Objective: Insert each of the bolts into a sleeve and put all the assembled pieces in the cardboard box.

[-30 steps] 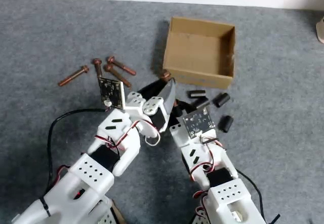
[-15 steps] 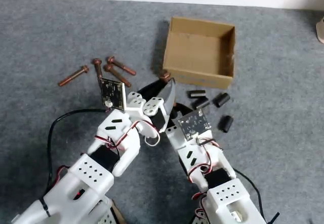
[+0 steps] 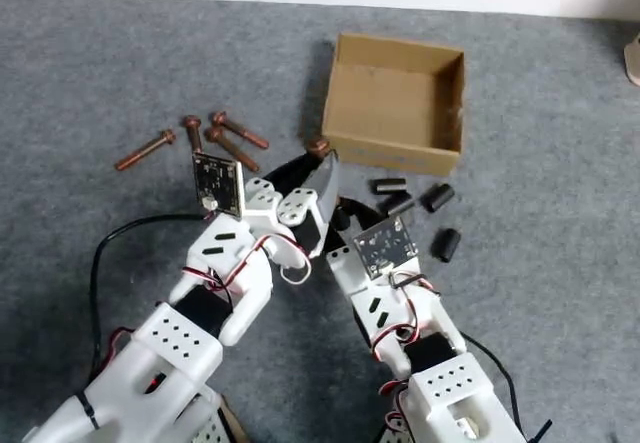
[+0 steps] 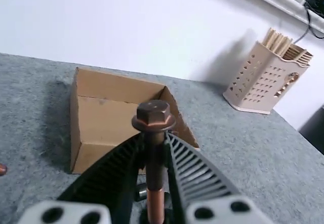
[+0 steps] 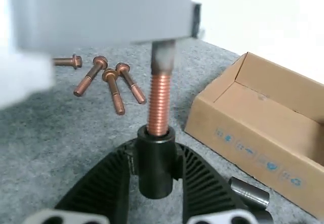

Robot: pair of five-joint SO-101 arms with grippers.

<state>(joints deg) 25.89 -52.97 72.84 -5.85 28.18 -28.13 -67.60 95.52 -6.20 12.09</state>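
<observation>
Left gripper (image 4: 154, 139) clamped on bolt (image 4: 153, 117), threads down | right gripper (image 5: 155, 154) pinching sleeve (image 5: 155, 171) upright underneath so it slides straight in, I guess

The high view looks steeply down on the table (image 3: 560, 293) from well above. Each wrist view looks out low and close toward the box (image 4: 111, 123). All three share the box and the held bolt (image 4: 153, 118).
</observation>
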